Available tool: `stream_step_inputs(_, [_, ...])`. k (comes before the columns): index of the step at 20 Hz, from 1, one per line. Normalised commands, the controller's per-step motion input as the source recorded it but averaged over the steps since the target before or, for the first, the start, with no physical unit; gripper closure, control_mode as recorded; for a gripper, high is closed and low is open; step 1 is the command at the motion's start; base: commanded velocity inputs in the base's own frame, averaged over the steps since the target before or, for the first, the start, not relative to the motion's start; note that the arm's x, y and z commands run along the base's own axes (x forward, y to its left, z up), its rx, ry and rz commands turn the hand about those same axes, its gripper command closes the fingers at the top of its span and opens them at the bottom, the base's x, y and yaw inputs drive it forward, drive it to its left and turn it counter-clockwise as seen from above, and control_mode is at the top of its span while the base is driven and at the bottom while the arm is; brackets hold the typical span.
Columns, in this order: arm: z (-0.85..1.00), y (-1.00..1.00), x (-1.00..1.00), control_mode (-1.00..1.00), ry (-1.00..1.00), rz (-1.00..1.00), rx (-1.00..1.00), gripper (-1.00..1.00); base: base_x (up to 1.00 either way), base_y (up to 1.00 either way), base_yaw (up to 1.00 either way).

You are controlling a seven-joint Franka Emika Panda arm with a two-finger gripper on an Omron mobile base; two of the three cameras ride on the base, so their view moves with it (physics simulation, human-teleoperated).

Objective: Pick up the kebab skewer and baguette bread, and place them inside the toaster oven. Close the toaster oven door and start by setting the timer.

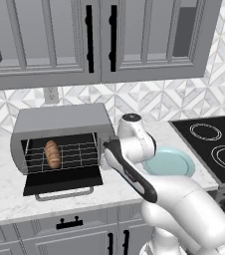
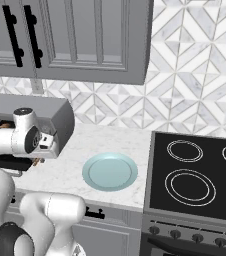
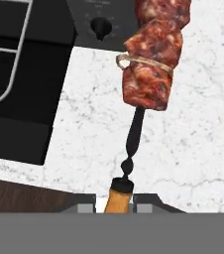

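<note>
One pincer [image 3: 119, 206] clamps the kebab skewer [image 3: 151, 64] above the white marble counter [image 3: 193, 149] beneath grey cabinets [image 1: 99, 40].

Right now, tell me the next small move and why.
Probably carry the kebab skewer left toward the open toaster oven. The gripper is shut on the skewer's handle above the counter, the baguette bread already lies on the rack, and the toaster oven door hangs down.

The arm [image 1: 184, 209] is showing glossy white, rounded shells — a black band is running along one link, and dark grey caps are marking the joints.
</note>
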Motion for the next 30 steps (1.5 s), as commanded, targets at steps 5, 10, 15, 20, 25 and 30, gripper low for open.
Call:
stream_step_inputs(5, [0.02,0.96,-0.11,-1.0,0.17,0.0,0.0,1.0,0.0,0.0,0.0])
stream_step_inputs(10, [0.02,0.86,0.05,-1.0,0.17,0.02,0.0,1.0,0.0,0.0,0.0])
stream_step_inputs(15, [0.24,0.34,0.05,-1.0,0.02,0.06,0.0,1.0,0.0,0.0,0.0])
stream_step_inputs(20, [0.32,0.11,-0.17,-1.0,-0.04,0.04,0.0,1.0,0.0,0.0,0.0])
stream_step_inputs(25, [0.22,0.04,-0.69,-1.0,-0.09,0.02,0.0,1.0,0.0,0.0,0.0])
stream_step_inputs(30, [0.18,0.17,-0.62,-1.0,-0.06,0.0,0.0,1.0,0.0,0.0,0.0])
